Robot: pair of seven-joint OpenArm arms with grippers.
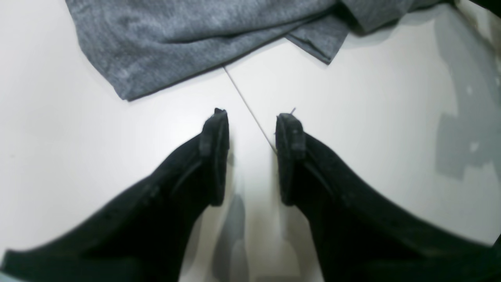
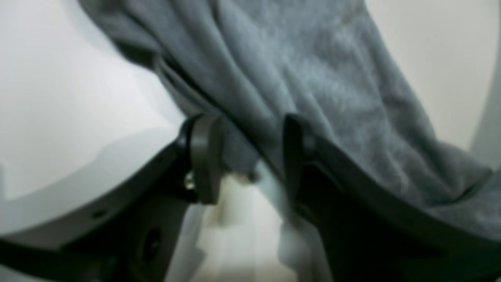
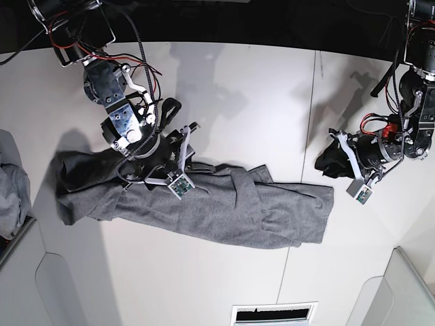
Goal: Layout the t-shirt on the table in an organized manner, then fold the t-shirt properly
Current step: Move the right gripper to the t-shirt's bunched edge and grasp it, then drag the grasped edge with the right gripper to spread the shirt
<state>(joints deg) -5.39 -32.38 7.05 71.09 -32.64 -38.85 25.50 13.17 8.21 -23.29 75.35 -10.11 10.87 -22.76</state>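
The dark-grey t-shirt point(image 3: 204, 200) lies crumpled in a long band across the white table point(image 3: 231, 95). My right gripper point(image 3: 139, 178) hovers over the shirt's upper left part. In the right wrist view its fingers point(image 2: 205, 156) stand apart, and folds of the t-shirt point(image 2: 297, 66) run just past the tips of the right gripper point(image 2: 250, 121). My left gripper point(image 3: 326, 164) hovers over bare table just off the shirt's right end. It is the open left gripper point(image 1: 253, 117) in its wrist view, with nothing between its fingers and the shirt's edge point(image 1: 176, 43) ahead.
A paler grey cloth bundle point(image 3: 10, 183) sits at the left edge. Light grey bins stand at the front left point(image 3: 41, 285) and front right point(image 3: 401, 292). A thin dark seam point(image 3: 315, 102) crosses the table. A slotted white panel point(image 3: 272, 314) lies at the front edge.
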